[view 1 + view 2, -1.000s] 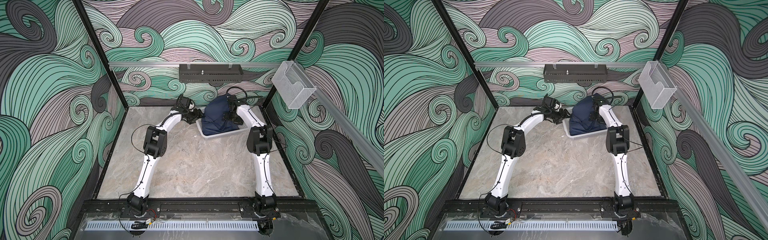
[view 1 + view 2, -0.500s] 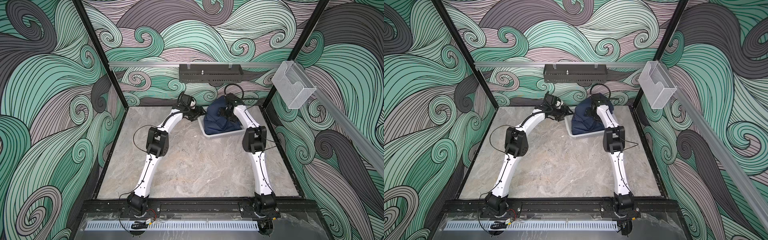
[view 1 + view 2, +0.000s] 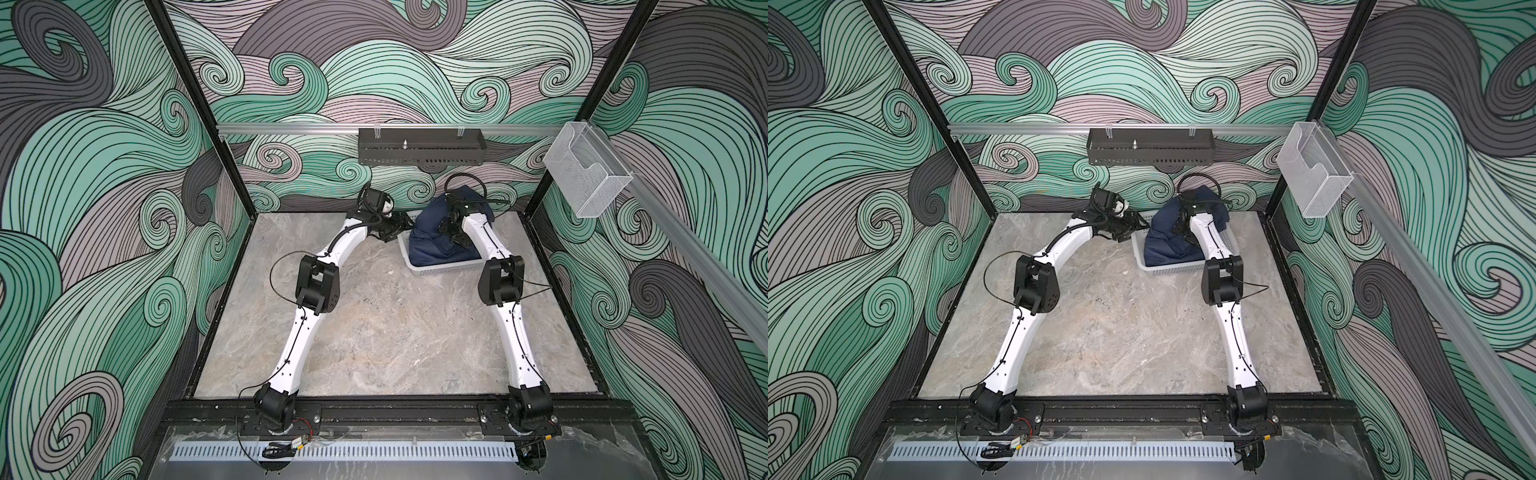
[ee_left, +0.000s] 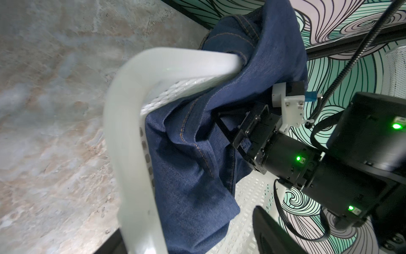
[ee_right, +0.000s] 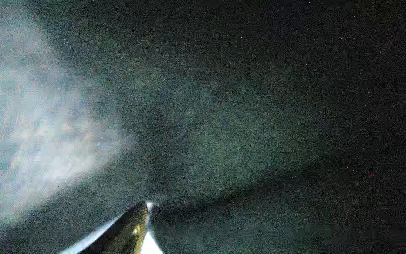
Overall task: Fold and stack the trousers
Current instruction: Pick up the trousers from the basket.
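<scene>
The trousers [image 3: 428,243] [image 3: 1163,245], dark navy jeans with tan stitching, lie heaped in a white basket [image 3: 440,271] [image 3: 1167,271] at the back right of the table. Part of them hangs over its far rim. My left gripper [image 3: 401,226] [image 3: 1138,224] is at the basket's left corner. In the left wrist view one of its fingers [image 4: 270,231] shows inside the basket [image 4: 131,154], clear of the jeans [image 4: 193,165]. My right gripper [image 3: 451,232] [image 4: 224,127] is pushed into the heap, its fingertips buried. Dark cloth fills the right wrist view.
The marble tabletop [image 3: 395,332] stretches in front of the basket. A black perforated shelf [image 3: 419,147] hangs on the back wall above the basket. On the right wall is a clear mesh bin [image 3: 586,174]. The back wall stands close behind the basket.
My left gripper has barely moved, still at the basket's corner. The right arm has swung slightly left, with its gripper pressed into the jeans.
</scene>
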You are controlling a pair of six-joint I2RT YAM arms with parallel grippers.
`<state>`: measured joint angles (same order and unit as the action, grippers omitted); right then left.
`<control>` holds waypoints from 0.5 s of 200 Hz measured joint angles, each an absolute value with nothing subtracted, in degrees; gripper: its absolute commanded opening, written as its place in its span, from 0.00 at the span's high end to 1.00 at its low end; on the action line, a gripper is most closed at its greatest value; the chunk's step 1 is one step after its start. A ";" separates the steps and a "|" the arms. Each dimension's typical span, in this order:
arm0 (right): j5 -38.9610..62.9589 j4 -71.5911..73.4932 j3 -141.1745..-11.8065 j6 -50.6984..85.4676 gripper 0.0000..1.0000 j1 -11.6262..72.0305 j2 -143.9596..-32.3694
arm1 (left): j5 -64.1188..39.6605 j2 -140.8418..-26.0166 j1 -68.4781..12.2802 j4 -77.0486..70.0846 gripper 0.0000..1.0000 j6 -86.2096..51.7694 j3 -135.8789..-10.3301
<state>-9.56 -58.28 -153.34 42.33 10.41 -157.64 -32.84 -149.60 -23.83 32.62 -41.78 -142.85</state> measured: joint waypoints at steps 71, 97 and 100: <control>-9.10 -54.57 -156.75 50.89 0.87 8.88 -160.09 | -34.22 -152.05 -23.81 32.93 0.19 -42.28 -146.45; -8.84 -50.96 -156.75 54.39 1.00 7.99 -160.38 | -34.59 -151.76 -23.68 32.73 0.11 -42.06 -146.12; -8.82 -50.54 -156.75 54.13 1.00 7.92 -160.40 | -34.59 -151.63 -23.53 32.69 0.10 -42.09 -145.80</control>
<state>-8.82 -50.54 -156.75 54.13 7.92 -160.40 -34.59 -151.63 -23.53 32.69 -42.09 -145.80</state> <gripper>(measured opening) 0.084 0.879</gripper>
